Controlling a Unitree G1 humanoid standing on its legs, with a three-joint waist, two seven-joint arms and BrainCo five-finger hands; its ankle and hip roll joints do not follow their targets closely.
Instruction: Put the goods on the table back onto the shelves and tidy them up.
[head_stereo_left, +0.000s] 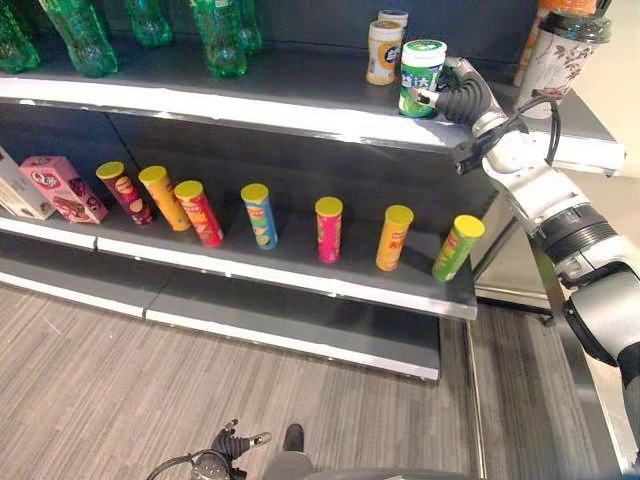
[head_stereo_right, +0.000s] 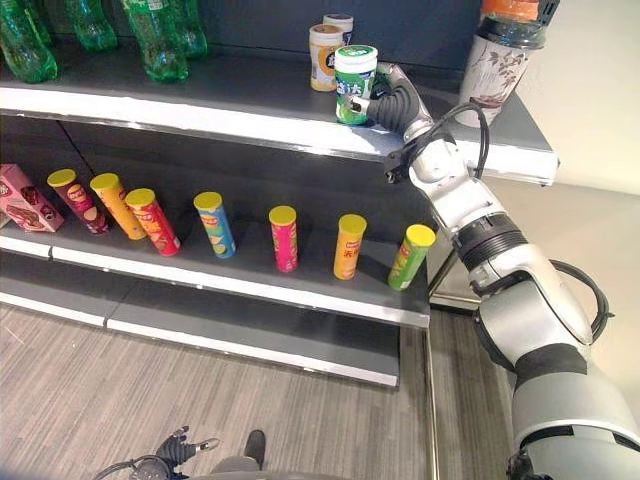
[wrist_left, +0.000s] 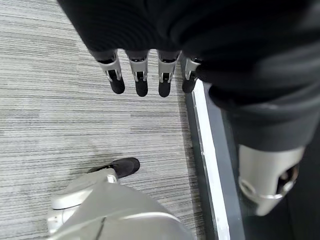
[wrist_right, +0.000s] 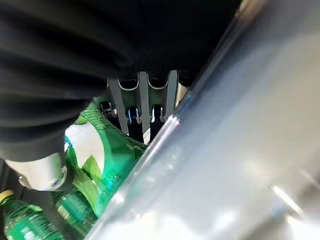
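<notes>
Lowest in the head views, nearest the camera, the left hand hangs over the striped grey floor; its own wrist view shows its fingers straight and relaxed, holding nothing.

On the top shelf, from the left, stand green bottles, then two cream-and-orange cans set one behind the other, then the green-and-white canister upright near the shelf's front edge. The right hand is at that canister's right side, its dark ribbed cover just beside it. In the right wrist view the right hand's fingers reach along the canister's green label and seem curled round it, though the close angle makes the grip hard to confirm. To the right of the hand, at the shelf's end, stands a tall floral cup with a dark lid.

On the middle shelf, a pink box lies at the left, followed by a row of tube cans with yellow lids, spaced apart: red, orange, red, blue, magenta, orange, and a green one tilted at the right end.
</notes>
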